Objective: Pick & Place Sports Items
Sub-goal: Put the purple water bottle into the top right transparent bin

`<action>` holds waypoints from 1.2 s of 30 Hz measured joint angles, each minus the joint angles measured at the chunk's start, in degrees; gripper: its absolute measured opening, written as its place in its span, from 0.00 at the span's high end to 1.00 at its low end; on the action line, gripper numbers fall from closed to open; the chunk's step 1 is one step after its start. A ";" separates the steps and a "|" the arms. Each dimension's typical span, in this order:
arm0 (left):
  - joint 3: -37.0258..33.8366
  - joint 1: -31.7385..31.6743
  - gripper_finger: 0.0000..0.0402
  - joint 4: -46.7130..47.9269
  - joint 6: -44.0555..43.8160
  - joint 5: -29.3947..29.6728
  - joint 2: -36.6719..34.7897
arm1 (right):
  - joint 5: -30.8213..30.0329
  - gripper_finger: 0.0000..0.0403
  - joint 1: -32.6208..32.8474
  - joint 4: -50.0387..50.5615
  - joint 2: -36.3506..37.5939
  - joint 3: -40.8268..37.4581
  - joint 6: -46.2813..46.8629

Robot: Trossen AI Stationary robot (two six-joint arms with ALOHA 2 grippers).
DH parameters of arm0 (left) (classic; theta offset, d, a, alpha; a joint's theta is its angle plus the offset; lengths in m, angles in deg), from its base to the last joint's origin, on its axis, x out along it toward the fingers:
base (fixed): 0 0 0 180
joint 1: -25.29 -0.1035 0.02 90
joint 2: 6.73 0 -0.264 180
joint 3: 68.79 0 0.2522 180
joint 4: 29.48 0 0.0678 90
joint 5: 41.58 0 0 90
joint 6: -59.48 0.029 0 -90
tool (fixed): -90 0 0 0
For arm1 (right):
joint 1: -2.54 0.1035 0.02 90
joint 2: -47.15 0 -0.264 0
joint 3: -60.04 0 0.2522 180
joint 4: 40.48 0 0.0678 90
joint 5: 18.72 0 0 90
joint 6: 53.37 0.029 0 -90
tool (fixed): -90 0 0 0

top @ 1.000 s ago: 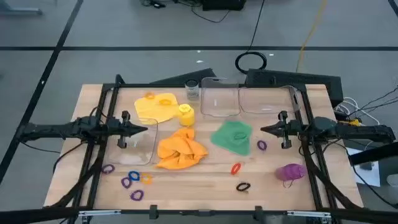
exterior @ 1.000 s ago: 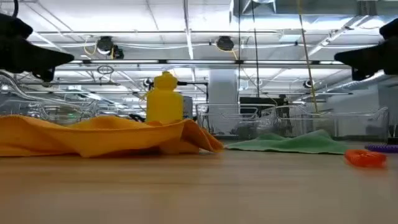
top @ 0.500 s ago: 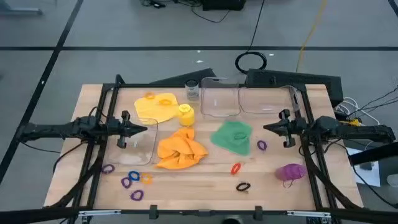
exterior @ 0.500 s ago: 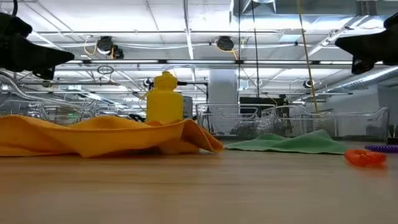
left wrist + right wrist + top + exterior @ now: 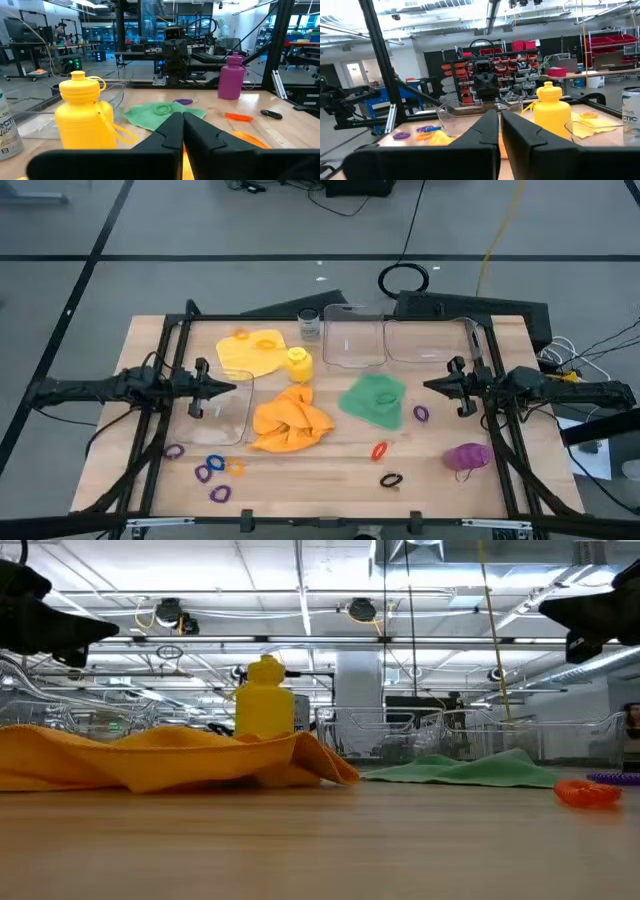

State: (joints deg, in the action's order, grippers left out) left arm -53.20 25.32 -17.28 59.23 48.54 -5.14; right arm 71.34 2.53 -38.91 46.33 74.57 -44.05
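Wooden tabletop [image 5: 320, 485] is carrying every cloth, bottle and ring untouched because I am hovering both my left pincer [image 5: 232, 387] and right pincer [image 5: 424, 387] pressed together, empty, at its sides.

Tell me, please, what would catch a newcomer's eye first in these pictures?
Probably the crumpled orange cloth at the table's middle, with the yellow bottle standing just behind it and the green cloth spread to its right. Next come the two arms facing each other, the left gripper and right gripper both shut and holding nothing.
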 joint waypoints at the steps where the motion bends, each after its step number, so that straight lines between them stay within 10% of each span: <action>1: 0.00 0.00 0.97 0.00 0.00 0.00 0.00 | 0.00 1.00 0.00 0.00 0.00 0.00 0.47; 36: 0.02 0.00 0.88 0.04 0.00 0.00 0.02 | -9.19 1.00 0.00 -26.61 -10.59 4.13 -4.07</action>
State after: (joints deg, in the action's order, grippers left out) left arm -53.18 25.32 -17.23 59.23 48.54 -5.12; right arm 62.15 2.53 -65.51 35.74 78.70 -48.12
